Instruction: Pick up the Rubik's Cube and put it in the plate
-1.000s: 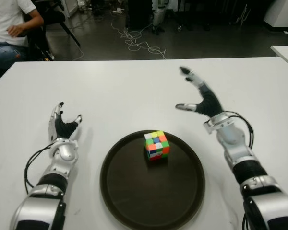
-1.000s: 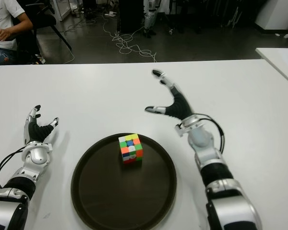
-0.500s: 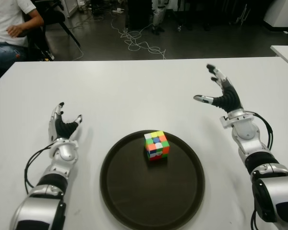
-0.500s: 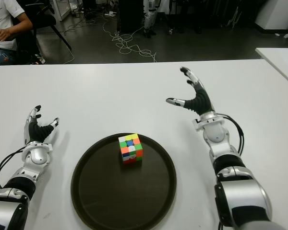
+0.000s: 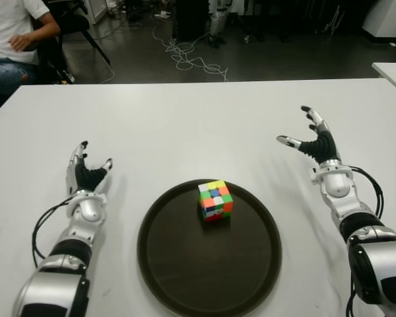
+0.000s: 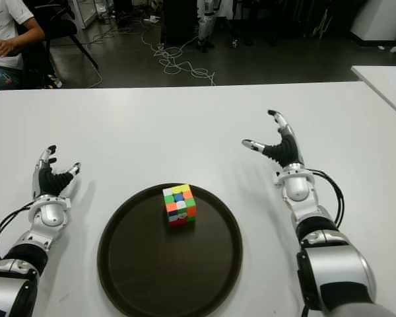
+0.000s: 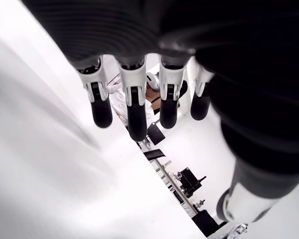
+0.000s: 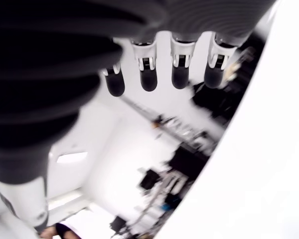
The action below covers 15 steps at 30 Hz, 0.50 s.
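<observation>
In the eye views, the Rubik's Cube point(image 5: 215, 200) sits inside the dark round plate point(image 5: 185, 277), toward its far edge, on the white table point(image 5: 171, 125). The left hand point(image 5: 84, 173) shows left of the plate, the right hand point(image 5: 315, 140) raised to its right, both empty. A seated person point(image 5: 13, 39) occupies the far left.

In the left wrist view, the fingers point(image 7: 134, 107) extend straight, holding nothing.

In the right wrist view, the fingers point(image 8: 148, 74) spread wide, holding nothing.
</observation>
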Each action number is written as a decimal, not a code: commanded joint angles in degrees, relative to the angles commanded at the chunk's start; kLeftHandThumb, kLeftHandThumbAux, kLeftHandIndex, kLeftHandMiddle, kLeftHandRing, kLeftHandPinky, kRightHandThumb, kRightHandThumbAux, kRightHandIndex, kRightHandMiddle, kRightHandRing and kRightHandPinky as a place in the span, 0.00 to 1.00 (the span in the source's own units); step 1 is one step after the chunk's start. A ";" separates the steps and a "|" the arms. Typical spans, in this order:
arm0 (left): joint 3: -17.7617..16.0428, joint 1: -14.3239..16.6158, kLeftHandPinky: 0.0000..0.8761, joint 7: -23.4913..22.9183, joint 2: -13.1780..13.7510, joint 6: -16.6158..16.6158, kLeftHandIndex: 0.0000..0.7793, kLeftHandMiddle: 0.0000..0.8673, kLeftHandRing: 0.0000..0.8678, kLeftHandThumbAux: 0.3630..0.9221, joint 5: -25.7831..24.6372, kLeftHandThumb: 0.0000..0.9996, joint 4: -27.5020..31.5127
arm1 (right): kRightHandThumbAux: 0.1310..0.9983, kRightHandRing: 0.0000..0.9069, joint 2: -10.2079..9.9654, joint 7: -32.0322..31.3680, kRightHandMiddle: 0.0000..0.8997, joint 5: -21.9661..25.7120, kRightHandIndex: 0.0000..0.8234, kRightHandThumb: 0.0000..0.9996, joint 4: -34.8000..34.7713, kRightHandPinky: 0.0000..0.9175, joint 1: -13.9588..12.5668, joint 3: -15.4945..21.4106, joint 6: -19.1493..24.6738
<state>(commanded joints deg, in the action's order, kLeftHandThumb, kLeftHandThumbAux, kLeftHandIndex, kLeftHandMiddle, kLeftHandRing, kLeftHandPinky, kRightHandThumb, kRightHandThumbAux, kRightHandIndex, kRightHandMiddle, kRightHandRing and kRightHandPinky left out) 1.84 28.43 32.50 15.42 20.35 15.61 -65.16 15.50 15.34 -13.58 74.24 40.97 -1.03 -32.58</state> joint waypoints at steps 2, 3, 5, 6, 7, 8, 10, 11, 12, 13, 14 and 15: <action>-0.12 -0.03 0.11 0.09 -0.07 0.16 0.11 0.14 0.13 0.60 -0.12 0.21 -0.10 | 0.55 0.00 -0.17 0.56 0.00 -0.16 0.00 0.00 0.13 0.00 0.09 -0.06 1.17; -0.16 -0.06 0.11 0.10 -0.11 0.23 0.11 0.14 0.13 0.60 -0.17 0.21 -0.14 | 0.54 0.00 -0.21 0.74 0.00 -0.21 0.00 0.00 0.15 0.00 0.09 -0.08 1.53; -0.26 -0.08 0.12 -0.13 -0.14 0.34 0.11 0.15 0.13 0.60 -0.34 0.22 -0.24 | 0.53 0.00 -0.29 1.12 0.00 -0.27 0.00 0.00 0.18 0.00 0.09 -0.07 2.31; -0.33 -0.07 0.13 -0.29 -0.14 0.37 0.11 0.15 0.14 0.60 -0.46 0.22 -0.32 | 0.52 0.00 -0.34 1.35 0.00 -0.29 0.00 0.00 0.22 0.00 0.10 -0.04 2.76; -0.38 -0.04 0.13 -0.41 -0.12 0.38 0.11 0.15 0.14 0.60 -0.54 0.22 -0.39 | 0.52 0.00 -0.37 1.51 0.00 -0.31 0.00 0.00 0.24 0.00 0.13 -0.03 3.10; -0.48 -0.01 0.13 -0.51 -0.13 0.43 0.11 0.15 0.14 0.60 -0.66 0.22 -0.47 | 0.52 0.00 -0.41 1.66 0.00 -0.31 0.00 0.00 0.26 0.00 0.17 0.00 3.54; -0.59 0.05 0.16 -0.62 -0.12 0.49 0.11 0.15 0.15 0.61 -0.79 0.23 -0.56 | 0.51 0.00 -0.46 1.81 0.00 -0.31 0.00 0.00 0.25 0.00 0.24 0.02 4.05; -0.71 0.08 0.17 -0.67 -0.14 0.61 0.12 0.16 0.16 0.61 -0.91 0.23 -0.68 | 0.51 0.00 -0.50 1.84 0.00 -0.25 0.00 0.00 0.28 0.00 0.24 0.09 4.48; -0.79 0.10 0.17 -0.70 -0.16 0.69 0.12 0.16 0.16 0.61 -0.99 0.24 -0.77 | 0.50 0.00 -0.53 1.86 0.00 -0.20 0.00 0.00 0.30 0.00 0.23 0.14 4.76; -0.84 0.11 0.17 -0.72 -0.17 0.75 0.12 0.16 0.16 0.61 -1.04 0.25 -0.83 | 0.50 0.00 -0.55 1.87 0.00 -0.18 0.00 0.00 0.29 0.00 0.22 0.17 4.97; -0.87 0.12 0.17 -0.73 -0.17 0.79 0.12 0.16 0.16 0.61 -1.07 0.25 -0.87 | 0.50 0.00 -0.56 1.88 0.00 -0.17 0.00 0.00 0.28 0.00 0.22 0.19 5.09; -0.90 0.09 0.17 -0.69 -0.18 0.92 0.12 0.16 0.16 0.61 -1.08 0.26 -0.92 | 0.50 0.00 -0.62 1.78 0.00 -0.05 0.00 0.00 0.28 0.00 0.20 0.28 5.25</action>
<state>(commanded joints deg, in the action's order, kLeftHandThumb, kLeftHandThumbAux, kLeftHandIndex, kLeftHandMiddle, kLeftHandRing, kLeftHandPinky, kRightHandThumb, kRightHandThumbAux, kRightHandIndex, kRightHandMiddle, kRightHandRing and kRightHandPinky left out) 0.94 28.51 31.81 15.24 21.28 14.53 -66.08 14.89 17.12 -13.63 74.52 41.17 -0.75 -27.33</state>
